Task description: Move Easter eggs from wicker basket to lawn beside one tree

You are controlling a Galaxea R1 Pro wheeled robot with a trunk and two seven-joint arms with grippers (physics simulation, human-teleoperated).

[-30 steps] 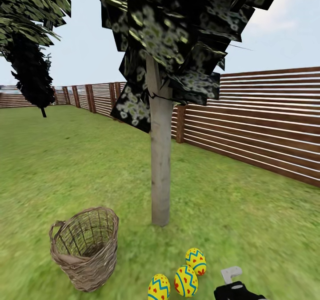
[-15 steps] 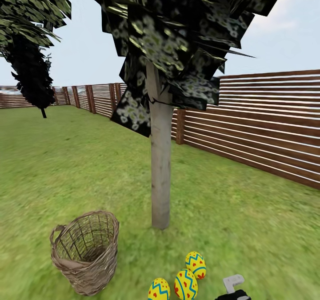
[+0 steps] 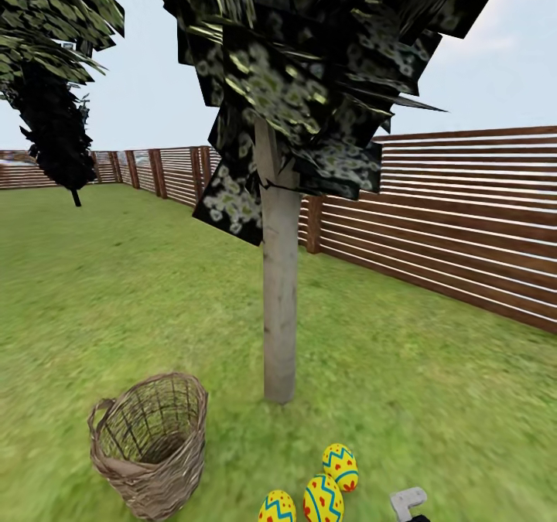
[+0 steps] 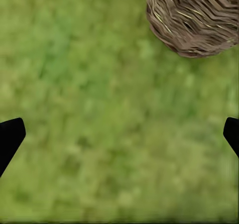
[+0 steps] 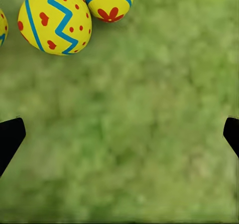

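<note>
Since all three Easter eggs (image 3: pixel 322 493) lie on the lawn (image 3: pixel 433 383) by the tree (image 3: pixel 279 305), outside the wicker basket (image 3: pixel 148 445), we risk nudging one away with our empty, wide-open right pincer (image 5: pixel 119 134).

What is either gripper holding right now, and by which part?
Nothing. The left gripper and the right gripper are both open over bare lawn; the three Easter eggs lie on the grass.

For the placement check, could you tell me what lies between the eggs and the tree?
Only bare lawn, in the head view: grass separates the eggs from the tree.
</note>
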